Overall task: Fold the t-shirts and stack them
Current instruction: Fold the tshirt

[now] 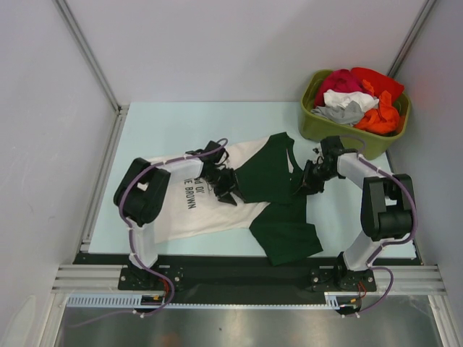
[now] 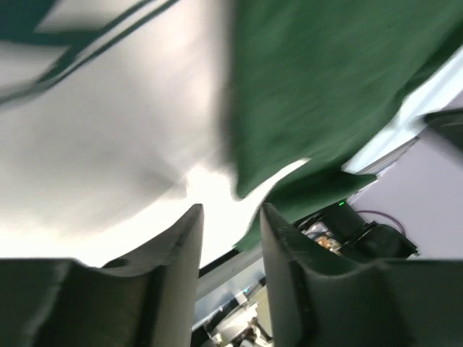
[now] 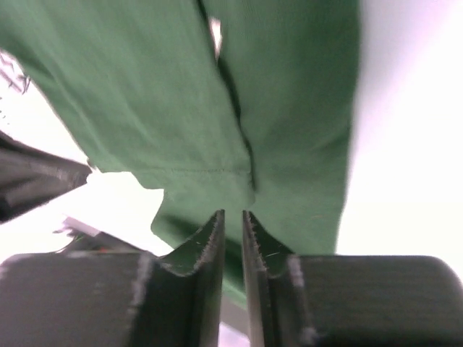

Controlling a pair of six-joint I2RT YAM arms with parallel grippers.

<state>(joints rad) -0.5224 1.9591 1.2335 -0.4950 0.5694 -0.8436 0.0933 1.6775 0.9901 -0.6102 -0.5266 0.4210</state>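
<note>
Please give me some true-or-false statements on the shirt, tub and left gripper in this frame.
1. The shirt's green sleeve overlaps its white body. True.
2. The tub is empty. False: it holds red, white, grey and orange clothes.
3. The left gripper is shut. False: its jaws stand apart, with nothing between them.
4. The white shirt bears black lettering. True.
5. The tub stands at the table's near left. False: far right corner.
</note>
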